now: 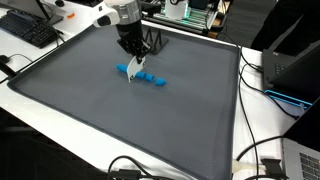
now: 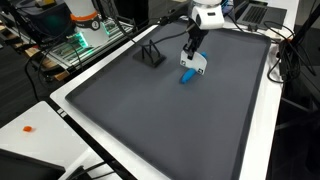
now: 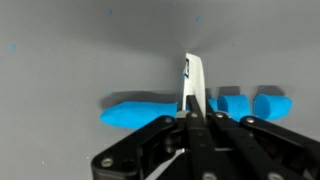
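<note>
The tool (image 3: 192, 116) enters the wrist view from the bottom edge. Its black fingers are drawn narrow and clamp a slim white flat piece (image 3: 193, 82), which stands up from between them at the centre of the frame and carries a dark mark near its upper end. Directly behind the white piece lies a row of bright blue pieces (image 3: 215, 106) on a dark grey mat (image 3: 70, 50). The row has a long blue piece (image 3: 138, 111) at centre left of the frame and small blue blocks (image 3: 268, 105) at centre right. The wrist view does not show whether the white piece touches the row. In an exterior view, the tool (image 1: 131, 64) hangs over the upper middle of the mat (image 1: 90, 120), with the white piece (image 1: 131, 73) pointing down at the blue row (image 1: 145, 77). In an exterior view from another position, the tool (image 2: 190, 58) sits in the upper right of the frame, with the white piece (image 2: 198, 66) reaching down into the blue row (image 2: 187, 77). The mat covers most of a white desk (image 2: 262, 130). A small black wire stand (image 2: 150, 54) rests on the mat to the left of the tool, well apart from the blue row. A black keyboard (image 1: 30, 30) lies on the desk in the upper left of the frame.
</note>
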### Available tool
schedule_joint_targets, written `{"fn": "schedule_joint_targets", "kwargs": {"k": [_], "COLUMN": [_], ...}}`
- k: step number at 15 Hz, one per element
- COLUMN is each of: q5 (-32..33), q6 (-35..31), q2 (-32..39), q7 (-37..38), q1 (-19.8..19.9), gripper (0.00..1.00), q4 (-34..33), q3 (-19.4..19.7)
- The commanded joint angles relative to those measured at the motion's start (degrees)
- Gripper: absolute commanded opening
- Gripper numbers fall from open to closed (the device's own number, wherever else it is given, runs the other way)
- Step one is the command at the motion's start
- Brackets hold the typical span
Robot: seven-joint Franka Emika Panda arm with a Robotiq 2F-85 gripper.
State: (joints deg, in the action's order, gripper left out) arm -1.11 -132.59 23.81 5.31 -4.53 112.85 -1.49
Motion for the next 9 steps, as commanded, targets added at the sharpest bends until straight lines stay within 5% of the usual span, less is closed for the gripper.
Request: {"fn": "schedule_joint_targets", "kwargs": {"k": [1,9], "q5": [1.86,4.71], "q6": [0.99,0.77], "q2": [-1.99,-3.98], "q7": [1.46,2.46], "q1": [-0.32,-0.06], "gripper": [0.01,0.01], "q4": [0.95,0.9], "q3": [0.76,1.97]}}
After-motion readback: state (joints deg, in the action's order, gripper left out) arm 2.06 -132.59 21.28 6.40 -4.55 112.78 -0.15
